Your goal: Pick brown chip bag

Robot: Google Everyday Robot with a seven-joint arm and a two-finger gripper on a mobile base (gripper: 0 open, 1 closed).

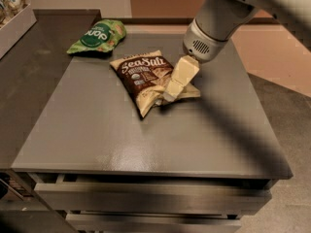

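While the green bag (97, 36) lies apart at the desk's (121, 144) back left, the crinkly brown bag (145, 76), dark above and tan below, lies flat mid-desk. The pale tool (170, 95) sits at its right edge; spread or pinching, I cannot tell. Reaching step, I'd judge; next, pinch the loose film and lift.

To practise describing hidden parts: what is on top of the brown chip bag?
The gripper covers the right part of the brown chip bag, hiding the print there. Nothing else lies on it.
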